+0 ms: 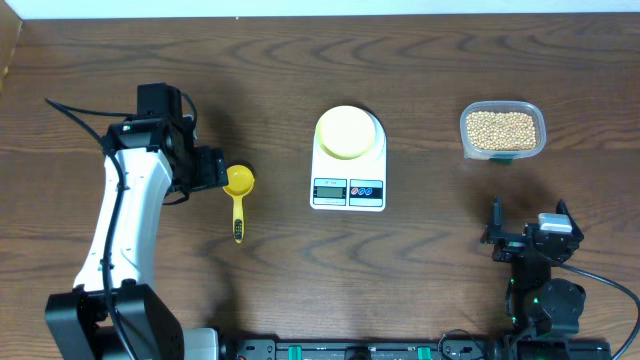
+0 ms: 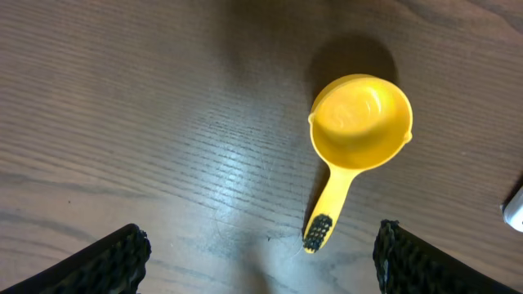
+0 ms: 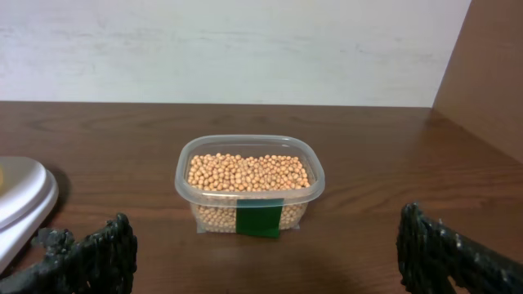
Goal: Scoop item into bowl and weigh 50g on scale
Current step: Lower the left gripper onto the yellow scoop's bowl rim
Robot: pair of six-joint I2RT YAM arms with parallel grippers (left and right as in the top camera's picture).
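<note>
Wide gaps between scoop (image 1: 238, 190), scale (image 1: 348, 170) with bowl (image 1: 347, 131), and tub (image 1: 503, 103) of beans (image 1: 502, 130).

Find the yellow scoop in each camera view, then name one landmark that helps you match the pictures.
Overhead: the yellow scoop lies left of centre, left of the scale, with its handle pointing toward the bottom edge.
Left wrist: upper right of the picture, handle pointing down.
Right wrist: not in it.
Shared landmark: the dark wooden table is in all three views. The scale also shows at the right wrist view's left edge.
</note>
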